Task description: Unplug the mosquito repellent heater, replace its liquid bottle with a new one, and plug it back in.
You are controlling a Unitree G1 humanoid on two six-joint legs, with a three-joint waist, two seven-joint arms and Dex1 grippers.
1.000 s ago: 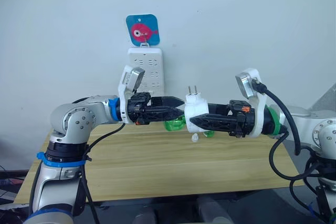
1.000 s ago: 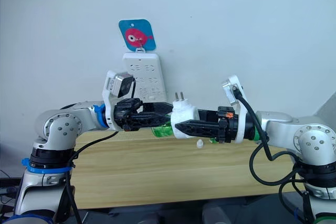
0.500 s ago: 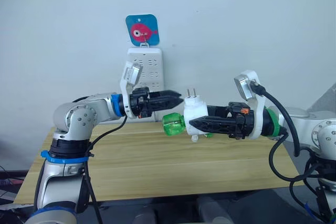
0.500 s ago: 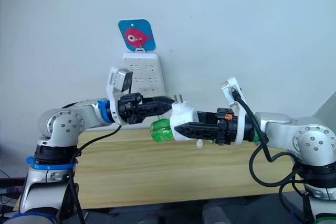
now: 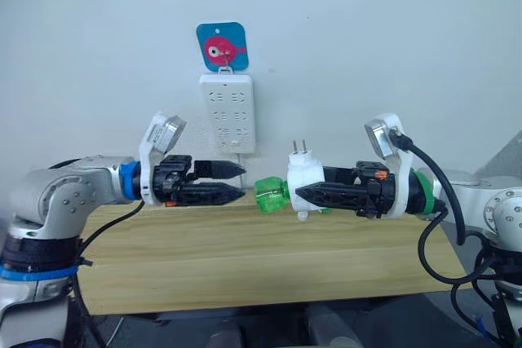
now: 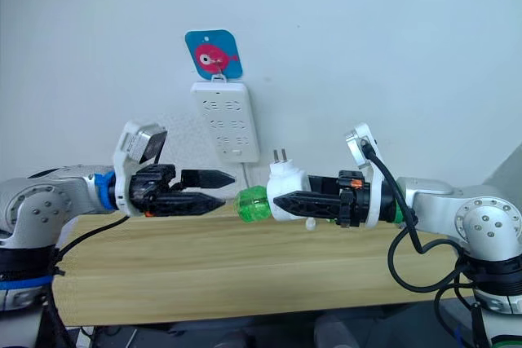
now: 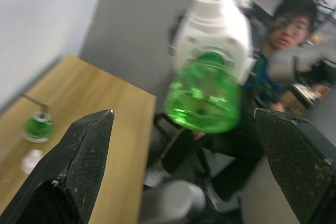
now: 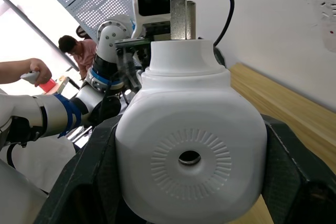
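Both eye views look forward and slightly down from head height at the wall, sharing the wooden desk (image 5: 245, 242), the white power strip (image 5: 227, 112) and both arms; the right eye sits a little to the side. The left wrist view looks along the left claw (image 7: 184, 145) toward the green bottle (image 7: 206, 97), very near. The right wrist view sits close behind the mosquito repellent heater (image 8: 190, 145), facing the left arm.
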